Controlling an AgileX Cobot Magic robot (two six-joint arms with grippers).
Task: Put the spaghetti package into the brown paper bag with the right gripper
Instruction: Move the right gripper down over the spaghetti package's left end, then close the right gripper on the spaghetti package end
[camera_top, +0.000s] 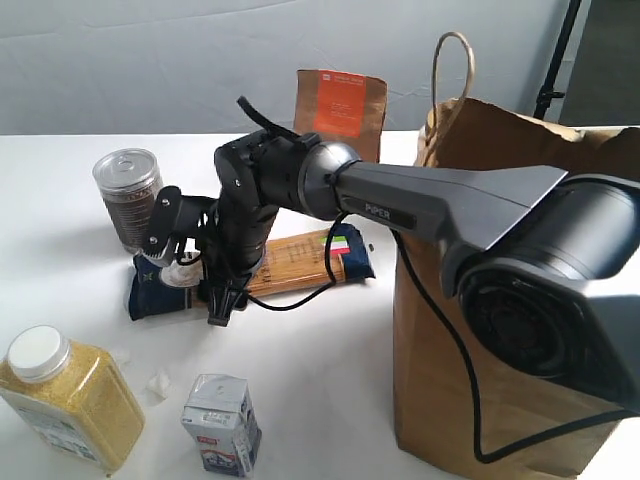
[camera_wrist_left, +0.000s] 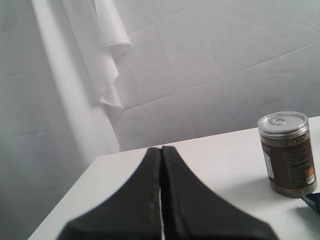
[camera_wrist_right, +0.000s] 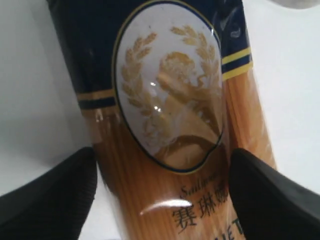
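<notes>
The spaghetti package (camera_top: 300, 262) lies flat on the white table, its navy ends pointing left and right. The right gripper (camera_top: 207, 285) has reached across and come down over the package's left part. Seen from the right wrist, the right gripper (camera_wrist_right: 162, 165) is open, one finger on each side of the spaghetti package (camera_wrist_right: 165, 100) just below the white emblem. One finger is at the pack's edge, and white table shows between the other finger and the pack. The brown paper bag (camera_top: 480, 140) stands upright at the right, partly hidden by the arm. The left gripper (camera_wrist_left: 161, 150) is shut and empty.
A clear can with a metal lid (camera_top: 130, 198) stands just left of the package and also shows as the can (camera_wrist_left: 287, 152) in the left wrist view. A small brown pouch with an orange label (camera_top: 343, 105) stands behind. A jar of yellow grains (camera_top: 70, 395) and a small carton (camera_top: 222, 422) stand in front.
</notes>
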